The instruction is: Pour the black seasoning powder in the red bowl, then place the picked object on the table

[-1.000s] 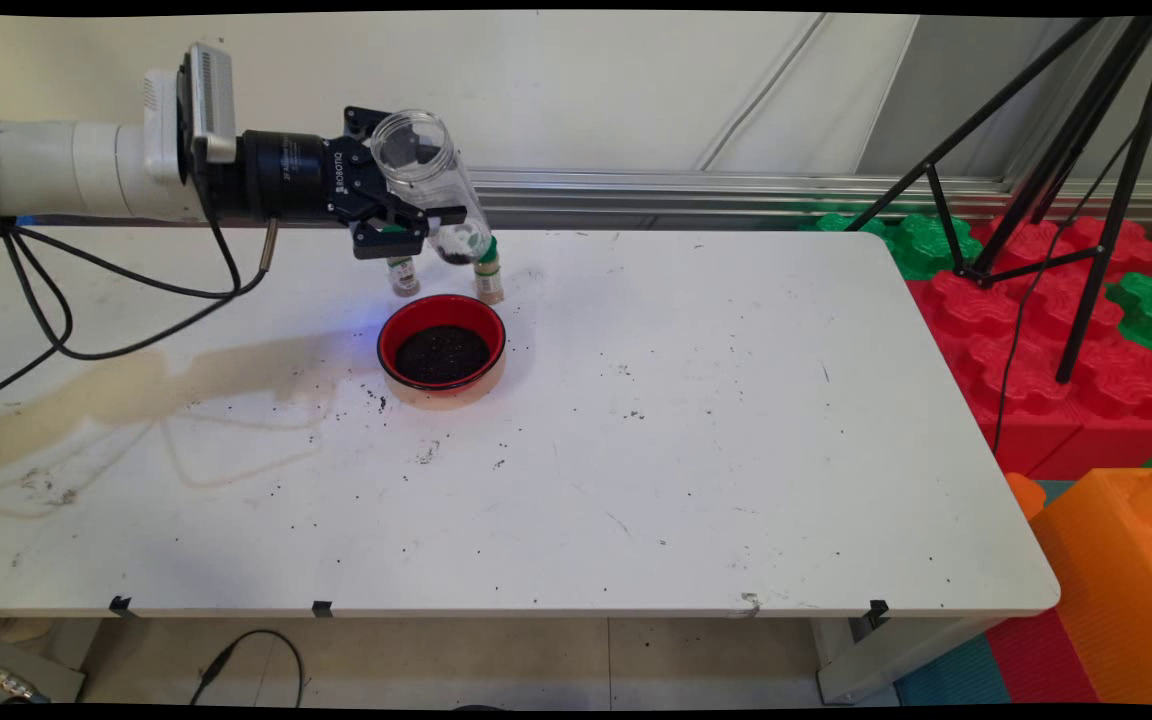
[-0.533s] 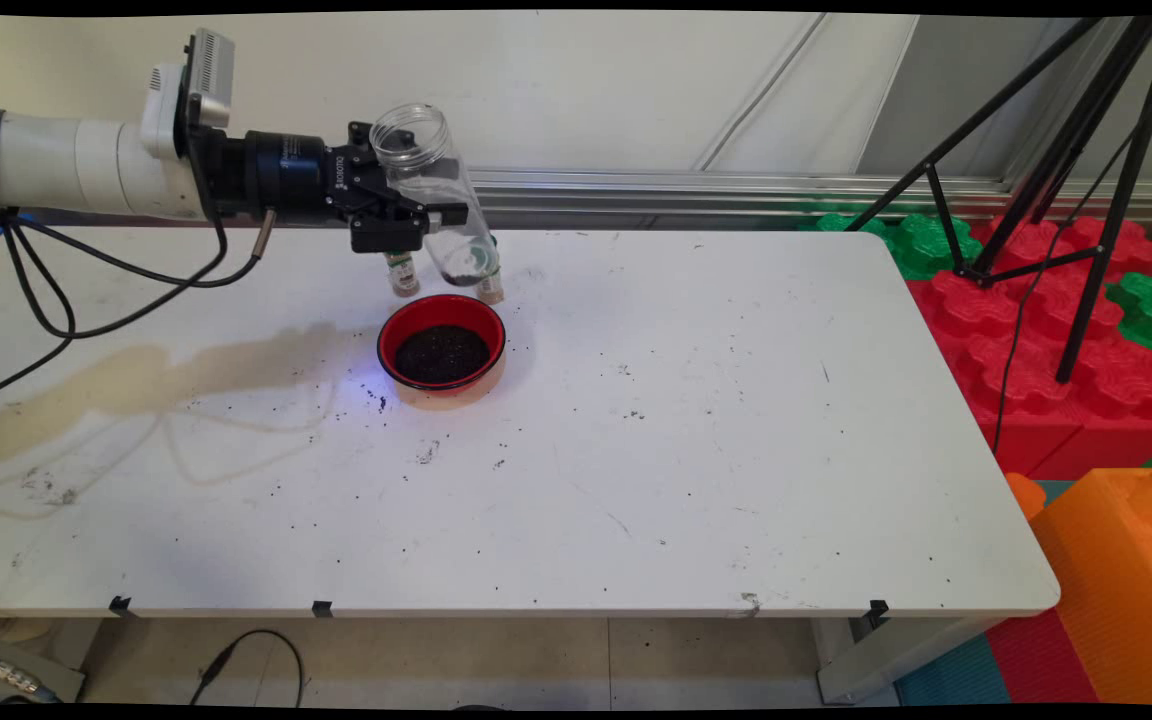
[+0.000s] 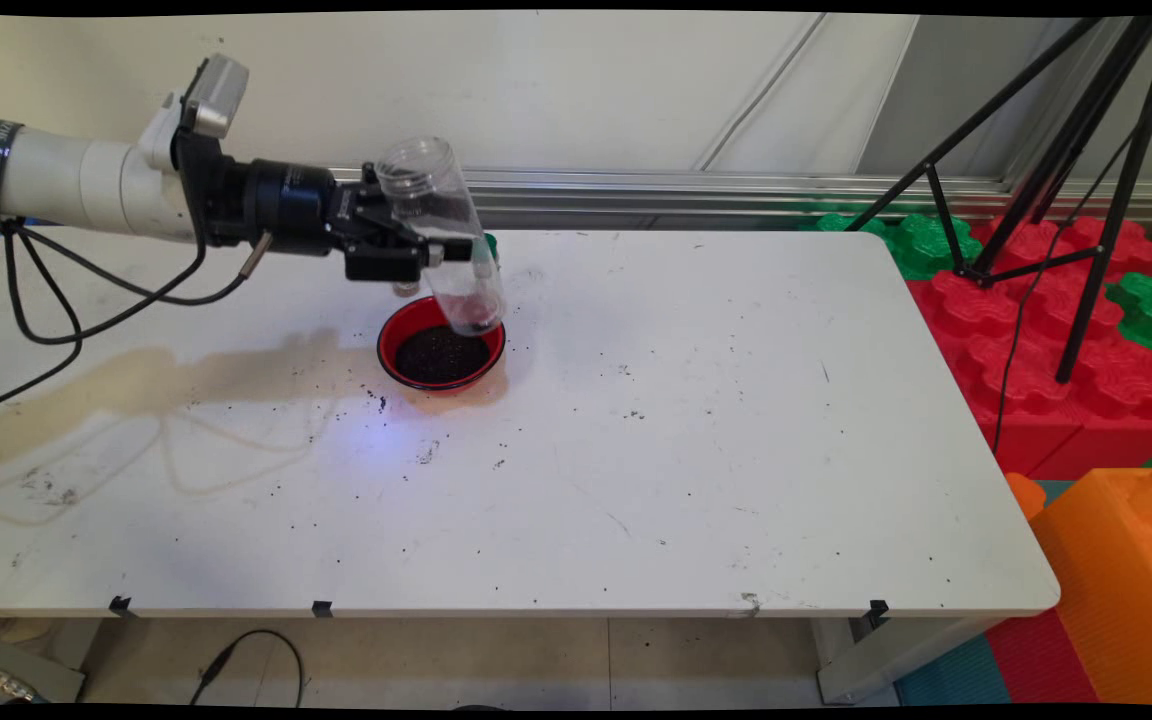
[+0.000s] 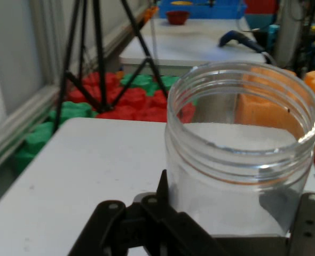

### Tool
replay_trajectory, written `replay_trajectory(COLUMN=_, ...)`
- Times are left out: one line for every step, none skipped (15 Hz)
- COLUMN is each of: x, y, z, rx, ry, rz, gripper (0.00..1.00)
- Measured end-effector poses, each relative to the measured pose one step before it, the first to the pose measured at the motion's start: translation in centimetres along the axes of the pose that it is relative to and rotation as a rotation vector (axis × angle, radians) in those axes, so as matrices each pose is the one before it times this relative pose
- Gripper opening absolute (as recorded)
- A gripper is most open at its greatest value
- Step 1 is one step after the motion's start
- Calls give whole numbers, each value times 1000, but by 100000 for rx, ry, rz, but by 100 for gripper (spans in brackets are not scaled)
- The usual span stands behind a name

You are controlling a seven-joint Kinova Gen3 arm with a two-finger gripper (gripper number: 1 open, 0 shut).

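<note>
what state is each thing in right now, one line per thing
pincer: shut on the clear jar, held above the table.
clear jar: no lid, mouth up, tilted, nearly empty; its base hangs over the red bowl.
red bowl: upright on the table, filled with dark grains.
small bottles: behind the bowl, mostly hidden by the jar and pincer.
white table: stained, dotted with dark specks.

jar: clear plastic jar, threaded open mouth up, fills center-right of view
tool: black tool clamped on jar's lower body; linkage at btm edge w/ fingers either side
bench: white bench below & behind jar
bkgd: black tripod legs upper left; red/green blocks past bench edge; orange block seen thru jar
far: 2nd white table w/ red bowl
</note>
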Motion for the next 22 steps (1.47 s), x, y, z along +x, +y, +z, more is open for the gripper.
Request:
replay_trajectory(x=-219, y=256, z=95, rx=-1839, ry=-136, rz=-1021, gripper=0)
replay_trajectory(x=-244, y=244, z=52, rx=-1428, ry=-325, rz=-667, gripper=0)
replay_trajectory(x=-336, y=259, z=65, rx=-1542, ry=-537, rz=-394, gripper=0)
replay_trajectory(x=-375, y=252, z=61, rx=-1431, ry=-655, rz=-137, gripper=0)
replay_trajectory(x=-374, y=222, z=40, rx=-1158, ry=-669, rz=97, gripper=0)
replay_trajectory(x=-484, y=228, z=43, rx=-1080, ry=-817, rz=197, gripper=0)
replay_trajectory(x=-533, y=215, z=40, rx=-922, ry=-876, rz=211, gripper=0)
replay_trajectory(x=-486, y=165, z=46, rx=-715, ry=-804, rz=218, gripper=0)
replay_trajectory(x=-348, y=114, z=28, rx=-444, ry=-540, rz=109, gripper=0)
replay_trajectory(x=-552, y=172, z=34, rx=-596, ry=-855, rz=183, gripper=0)
replay_trajectory(x=-424, y=124, z=27, rx=-426, ry=-654, rz=110, gripper=0)
replay_trajectory(x=-546, y=162, z=23, rx=-484, ry=-869, rz=153, gripper=0)
replay_trajectory(x=-387, y=114, z=23, rx=-355, ry=-623, rz=127, gripper=0)
replay_trajectory(x=-566, y=169, z=40, rx=-542, ry=-902, rz=183, gripper=0)
replay_trajectory(x=-372, y=122, z=26, rx=-357, ry=-585, rz=141, gripper=0)
replay_trajectory(x=-538, y=200, z=29, rx=-547, ry=-858, rz=223, gripper=0)
replay_trajectory(x=-389, y=141, z=35, rx=-386, ry=-622, rz=236, gripper=0)
replay_trajectory(x=-449, y=155, z=55, rx=-436, ry=-747, rz=329, gripper=0)
replay_trajectory(x=-311, y=112, z=41, rx=-239, ry=-521, rz=230, gripper=0)
replay_trajectory(x=-454, y=163, z=66, rx=-305, ry=-831, rz=371, gripper=0)
replay_trajectory(x=-491, y=182, z=86, rx=-320, ry=-903, rz=397, gripper=0)
replay_trajectory(x=-511, y=194, z=96, rx=-333, ry=-1003, rz=418, gripper=0)
